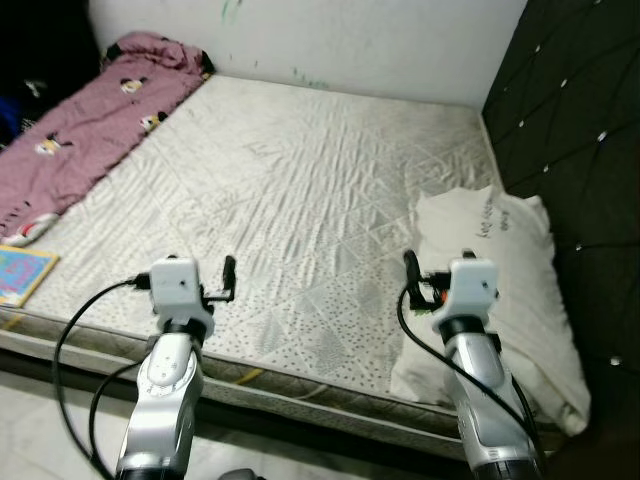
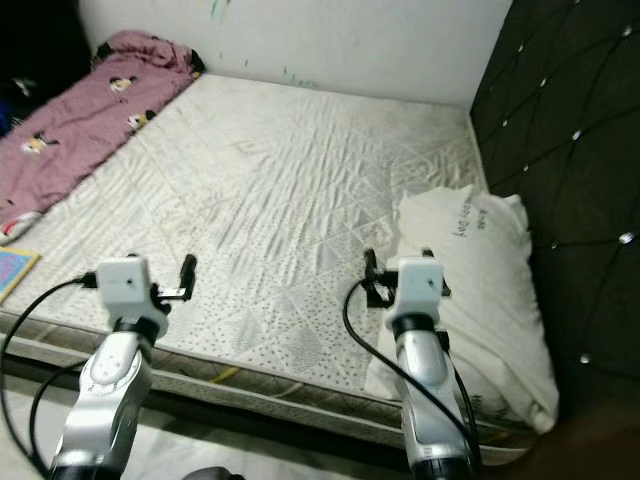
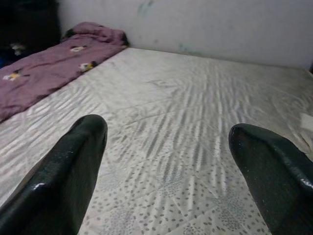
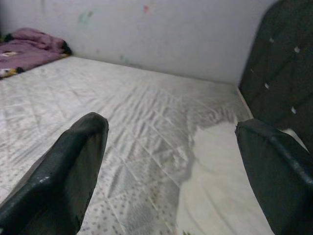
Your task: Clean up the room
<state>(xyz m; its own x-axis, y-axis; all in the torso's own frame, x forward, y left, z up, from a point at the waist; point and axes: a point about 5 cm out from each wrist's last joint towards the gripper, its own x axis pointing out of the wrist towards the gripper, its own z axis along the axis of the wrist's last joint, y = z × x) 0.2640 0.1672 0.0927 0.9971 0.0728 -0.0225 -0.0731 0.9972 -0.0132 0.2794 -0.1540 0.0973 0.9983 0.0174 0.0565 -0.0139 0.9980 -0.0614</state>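
View from my head, looking down over the near edge of a bed. My left claw [image 1: 228, 277] and my right claw [image 1: 411, 270] are both raised over the near part of the mattress [image 1: 300, 190], each with its two black fingers spread wide and nothing between them, as the wrist views confirm.

Step in hand, as I judge it: approach and survey, with no item taken up yet. The things to tidy lie on the bed. A white pillow [image 1: 500, 290] rests at the right side, beside the dark padded headboard [image 1: 580, 130]; its near end overhangs the near edge of the mattress, and my right claw hangs just beside its left border. A pink blanket [image 1: 80, 130] with small printed figures runs along the left side to the far left corner, where it is bunched against the wall [image 1: 330, 40]. A flat, colourful book-like item [image 1: 22, 272] lies at the near left edge; what it is I cannot tell.

Appearance of the pillow: soft, creased, slightly sagging, with faint writing on the cover, so it should yield and fold when pinched.

Next move, as I judge it: the pillow is nearest, so my right claw would need to shift right and lower onto a fold of the cover, then close on enough cloth to lift or slide it squarely against the headboard. The blanket lies well apart and would call for a step to the left.
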